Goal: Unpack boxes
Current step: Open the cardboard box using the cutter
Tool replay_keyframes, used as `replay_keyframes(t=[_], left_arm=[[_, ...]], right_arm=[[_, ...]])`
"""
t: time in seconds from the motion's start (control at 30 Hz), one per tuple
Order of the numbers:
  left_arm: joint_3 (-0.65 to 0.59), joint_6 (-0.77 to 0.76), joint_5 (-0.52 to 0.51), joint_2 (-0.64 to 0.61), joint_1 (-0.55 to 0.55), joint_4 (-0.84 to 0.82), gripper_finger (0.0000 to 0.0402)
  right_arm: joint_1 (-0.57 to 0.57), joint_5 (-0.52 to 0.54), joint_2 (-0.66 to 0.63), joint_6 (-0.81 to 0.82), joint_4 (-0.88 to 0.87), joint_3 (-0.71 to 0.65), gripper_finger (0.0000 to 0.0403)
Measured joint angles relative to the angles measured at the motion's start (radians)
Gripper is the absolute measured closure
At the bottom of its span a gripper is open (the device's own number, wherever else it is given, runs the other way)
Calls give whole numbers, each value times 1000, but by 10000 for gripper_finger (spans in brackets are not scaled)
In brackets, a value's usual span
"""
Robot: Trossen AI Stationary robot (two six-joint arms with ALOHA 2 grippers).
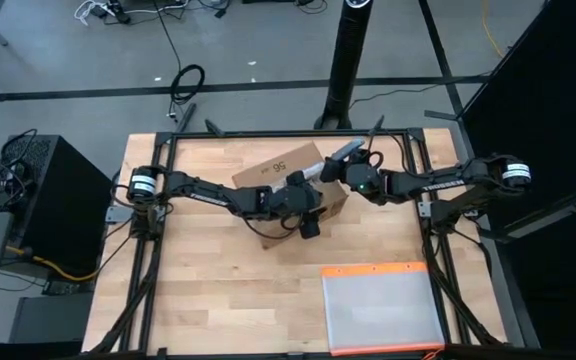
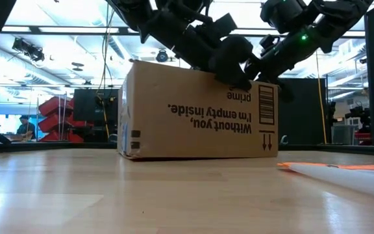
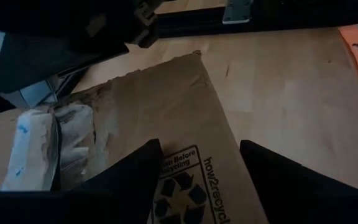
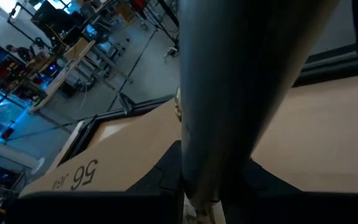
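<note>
The brown cardboard box (image 1: 278, 178) stands mid-table on its bottom, "56" printed on top; in the low view it is the box (image 2: 197, 110). Its top flaps lie closed. Along the top seam shows crumpled white tape. My left gripper (image 3: 201, 152) is open at the box's near right corner (image 1: 313, 215), its fingers apart over the flap's printed face. My right gripper (image 4: 204, 186) at the box's far right (image 1: 336, 168) is shut on a long grey thing (image 1: 348, 150). My left gripper stands over the flap's outer face (image 3: 188, 180), by the recycling mark, coming level and slightly down from the table's left. Whether its fingers touch the flap, I cannot tell. My right gripper pinches the long grey thing near one end (image 4: 201, 180) between its two fingers. The rest of it (image 4: 229, 74) runs back over the gripper, up and clear of the box.
A flat clear pouch with an orange edge (image 1: 383, 308) lies at the table's near right, also in the low view as the pouch (image 2: 343, 170). Black frame rails (image 1: 158, 200) run along the table's sides. Bare wood lies near and left of the box.
</note>
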Motion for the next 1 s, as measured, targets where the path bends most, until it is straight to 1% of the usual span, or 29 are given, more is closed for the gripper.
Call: replay_keyframes(t=[0.17, 0.33, 0.63, 1.0], left_arm=[[0, 16, 5, 5, 1, 6, 188], [0, 19, -9, 5, 5, 6, 188], [-2, -1, -20, 6, 9, 13, 188], [-1, -5, -15, 6, 9, 3, 188]], right_arm=[[8, -32, -35, 32, -70, 0, 362], [-30, -137, -146, 34, -223, -4, 362], [-79, -247, -154, 64, -230, -3, 362], [-212, -518, -175, -11, -315, 29, 362]])
